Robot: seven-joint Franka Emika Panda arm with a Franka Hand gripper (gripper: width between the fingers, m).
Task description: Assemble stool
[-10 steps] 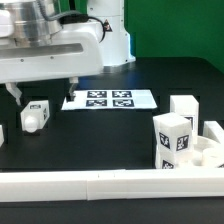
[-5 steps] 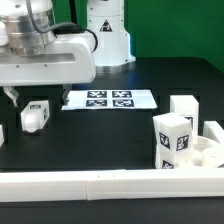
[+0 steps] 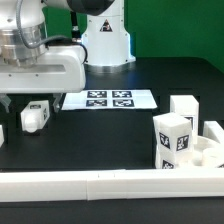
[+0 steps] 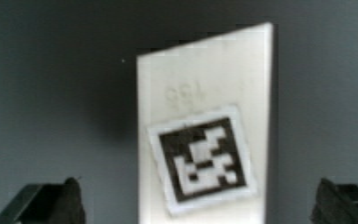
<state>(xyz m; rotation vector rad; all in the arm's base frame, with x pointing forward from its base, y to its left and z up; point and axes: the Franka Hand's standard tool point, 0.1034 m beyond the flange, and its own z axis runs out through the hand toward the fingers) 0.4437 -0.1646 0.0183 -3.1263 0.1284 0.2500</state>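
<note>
In the exterior view the arm's broad white housing (image 3: 40,65) hides the marker board (image 3: 110,99) at its end on that view's left. A white part (image 3: 2,133) at the same left edge is cut off so that we cannot tell what it is, and the long white rail (image 3: 100,185) runs out of the picture at both ends. In the wrist view we see of the gripper (image 4: 194,206) only two dark fingertips (image 4: 44,203) cut by the edge, while the leg (image 4: 202,100) and its tag (image 4: 202,165) are clear enough for us to make out.
</note>
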